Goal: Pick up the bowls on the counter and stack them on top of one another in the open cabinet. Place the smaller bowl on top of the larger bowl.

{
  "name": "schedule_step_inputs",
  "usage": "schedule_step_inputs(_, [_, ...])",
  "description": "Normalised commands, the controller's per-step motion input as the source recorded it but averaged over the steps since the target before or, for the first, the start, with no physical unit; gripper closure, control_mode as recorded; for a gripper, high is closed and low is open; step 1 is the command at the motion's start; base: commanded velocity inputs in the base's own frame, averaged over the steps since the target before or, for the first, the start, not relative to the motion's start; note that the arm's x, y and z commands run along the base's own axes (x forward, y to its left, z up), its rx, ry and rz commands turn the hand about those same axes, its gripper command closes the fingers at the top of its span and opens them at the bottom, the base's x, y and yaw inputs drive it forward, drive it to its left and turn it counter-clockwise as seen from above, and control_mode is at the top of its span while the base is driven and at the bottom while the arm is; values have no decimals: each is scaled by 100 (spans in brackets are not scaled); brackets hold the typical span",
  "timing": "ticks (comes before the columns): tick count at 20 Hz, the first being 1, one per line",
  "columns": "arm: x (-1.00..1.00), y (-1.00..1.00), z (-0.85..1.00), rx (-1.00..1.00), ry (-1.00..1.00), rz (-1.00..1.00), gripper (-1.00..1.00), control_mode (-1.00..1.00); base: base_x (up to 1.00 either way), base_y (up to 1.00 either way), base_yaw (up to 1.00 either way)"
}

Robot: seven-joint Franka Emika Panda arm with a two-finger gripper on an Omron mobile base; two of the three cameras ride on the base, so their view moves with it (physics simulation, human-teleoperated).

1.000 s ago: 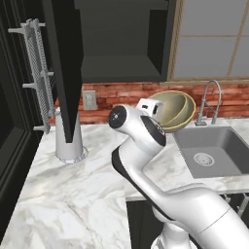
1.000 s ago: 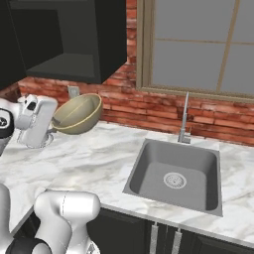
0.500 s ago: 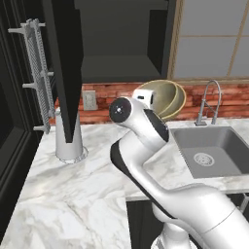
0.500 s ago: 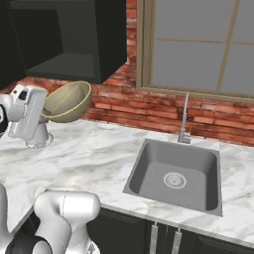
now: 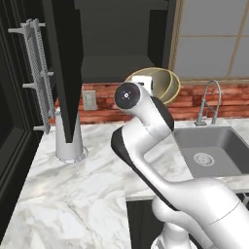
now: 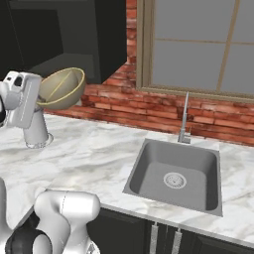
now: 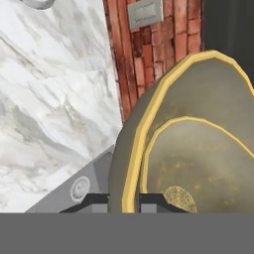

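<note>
An olive-yellow bowl [image 5: 164,85] hangs tilted on its side in the air, just below the front edge of the open cabinet [image 5: 116,46]. My gripper [image 7: 126,201] is shut on its golden rim, one finger on each side of the wall. In the hand view the bowl [image 7: 198,139] shows a second yellow ring inside it; I cannot tell whether that is another bowl. From the right, the bowl [image 6: 62,88] sits beside the white hand, under the dark cabinet [image 6: 64,34]. The marble counter [image 5: 87,180] lies well below.
The cabinet's flat black door [image 5: 63,68] stands open to the left of the arm. A pale grey upright vessel [image 5: 68,141] stands on the counter below it. The sink [image 6: 173,173] and faucet [image 6: 184,119] are to the right. A brick wall with a socket [image 5: 88,99] is behind.
The arm has lifted the bowl up and to the left, from above the counter near the sink to just under the cabinet opening. The grip has stayed shut.
</note>
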Motion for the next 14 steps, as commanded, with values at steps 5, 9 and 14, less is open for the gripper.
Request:
schedule_step_inputs(5, [23,3,35,0,0,8,100,-100,0,0,0])
schedule_step_inputs(9, [32,5,34,0,1,5,100,-100,0,0,0])
schedule_step_inputs(14, [37,8,28,0,0,4,100,-100,0,0,0])
